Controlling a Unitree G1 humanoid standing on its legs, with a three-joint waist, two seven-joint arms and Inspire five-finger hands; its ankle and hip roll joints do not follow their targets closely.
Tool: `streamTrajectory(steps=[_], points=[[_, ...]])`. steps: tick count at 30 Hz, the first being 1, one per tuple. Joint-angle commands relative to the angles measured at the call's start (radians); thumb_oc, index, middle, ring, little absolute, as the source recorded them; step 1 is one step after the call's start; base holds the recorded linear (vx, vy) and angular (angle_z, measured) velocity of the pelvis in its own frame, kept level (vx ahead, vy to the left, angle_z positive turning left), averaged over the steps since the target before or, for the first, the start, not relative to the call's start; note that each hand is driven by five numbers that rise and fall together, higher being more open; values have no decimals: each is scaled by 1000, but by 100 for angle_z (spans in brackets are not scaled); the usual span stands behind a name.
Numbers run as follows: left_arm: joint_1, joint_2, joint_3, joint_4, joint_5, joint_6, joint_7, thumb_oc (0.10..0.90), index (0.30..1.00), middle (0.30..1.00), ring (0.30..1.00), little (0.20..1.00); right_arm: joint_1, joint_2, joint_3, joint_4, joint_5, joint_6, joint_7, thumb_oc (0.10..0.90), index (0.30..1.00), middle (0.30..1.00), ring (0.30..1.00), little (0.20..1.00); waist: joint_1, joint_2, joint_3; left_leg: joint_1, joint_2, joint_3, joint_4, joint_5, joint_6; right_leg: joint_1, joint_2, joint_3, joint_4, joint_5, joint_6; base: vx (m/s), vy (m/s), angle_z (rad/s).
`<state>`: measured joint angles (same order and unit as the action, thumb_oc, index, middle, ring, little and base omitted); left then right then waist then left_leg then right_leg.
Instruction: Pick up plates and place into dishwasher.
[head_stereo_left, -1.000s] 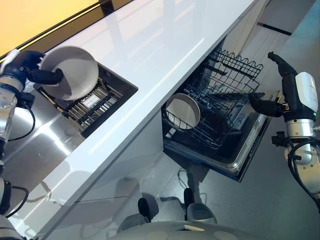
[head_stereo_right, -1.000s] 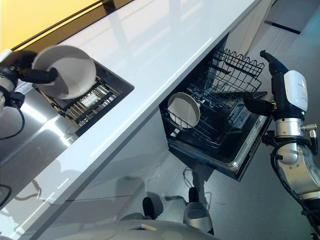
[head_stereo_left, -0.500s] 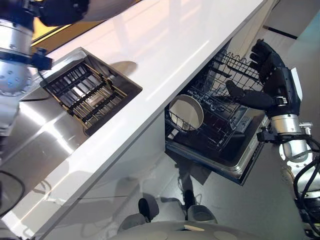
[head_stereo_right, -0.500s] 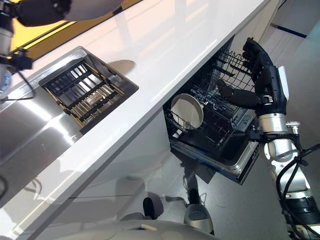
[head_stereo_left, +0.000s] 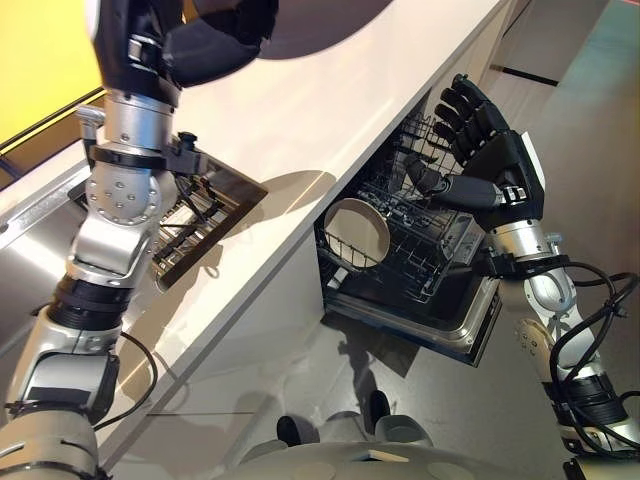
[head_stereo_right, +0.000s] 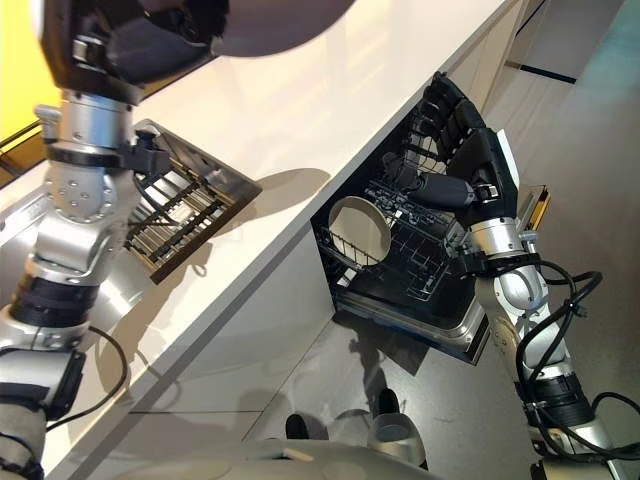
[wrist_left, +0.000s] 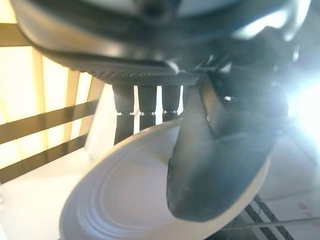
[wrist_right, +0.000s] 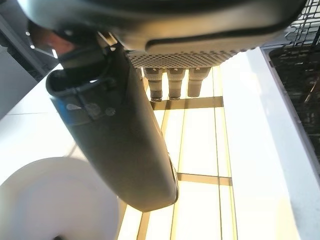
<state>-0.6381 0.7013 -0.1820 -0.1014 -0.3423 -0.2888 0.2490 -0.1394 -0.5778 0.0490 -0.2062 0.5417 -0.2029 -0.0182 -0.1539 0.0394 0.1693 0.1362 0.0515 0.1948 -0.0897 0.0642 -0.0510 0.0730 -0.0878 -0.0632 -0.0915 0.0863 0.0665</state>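
My left hand (head_stereo_left: 205, 45) is raised high over the white counter (head_stereo_left: 330, 110), shut on a white plate (wrist_left: 135, 200). Its thumb lies across the plate's face and its fingers (wrist_left: 145, 102) are behind the rim. From the head the plate (head_stereo_left: 310, 20) shows as a grey disc at the top edge. Another round white plate (head_stereo_left: 355, 232) stands on edge in the lower rack (head_stereo_left: 420, 265) of the open dishwasher. My right hand (head_stereo_left: 490, 160) hovers over that rack's far side, open with fingers spread and nothing in it.
A dark drying rack (head_stereo_left: 205, 215) sits in the steel sink (head_stereo_left: 40, 260) beside my left arm. The dishwasher's door (head_stereo_left: 470, 325) hangs open over the grey floor, below my right forearm. A yellow wall runs behind the counter.
My left hand has lifted the plate out of the sink rack, up and rightward over the counter. My right hand has risen over the dishwasher rack with its fingers still spread. The camera has shifted too.
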Motion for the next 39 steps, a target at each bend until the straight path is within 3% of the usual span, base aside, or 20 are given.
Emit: streamTrajectory(steps=[1, 20, 35, 39], points=[[-71, -2, 0, 73, 41, -111, 9, 100, 300, 300, 300, 200, -138, 15, -17, -122, 45, -79, 37, 800, 900, 900, 900, 900, -28, -25, -110, 32, -58, 6, 2, -83, 32, 29, 59, -5, 10, -32, 32, 0, 0, 0], [-52, -161, -129, 372, -24, -172, -141, 100, 300, 300, 300, 200, -206, 66, -4, -72, 106, -41, 58, 800, 900, 900, 900, 900, -60, -28, -131, 42, -50, 43, 2, -83, 37, 21, 64, 22, 8, -19, 27, 1, -1, -3], [-31, -210, -182, 362, -77, -181, -269, 100, 300, 300, 300, 200, -210, 66, -9, -42, 95, -10, 49, 800, 900, 900, 900, 900, -60, -34, -128, 43, -49, 50, 2, -83, 38, 22, 60, 22, 5, -12, 29, 0, 0, 0], [-40, -203, -202, 342, -135, -156, -359, 100, 300, 300, 300, 200, -222, 48, 2, -32, 156, 36, 136, 800, 900, 900, 900, 900, -60, -32, -129, 43, -48, 51, 2, -83, 38, 22, 58, 22, 4, -10, 29, 0, 0, 0]])
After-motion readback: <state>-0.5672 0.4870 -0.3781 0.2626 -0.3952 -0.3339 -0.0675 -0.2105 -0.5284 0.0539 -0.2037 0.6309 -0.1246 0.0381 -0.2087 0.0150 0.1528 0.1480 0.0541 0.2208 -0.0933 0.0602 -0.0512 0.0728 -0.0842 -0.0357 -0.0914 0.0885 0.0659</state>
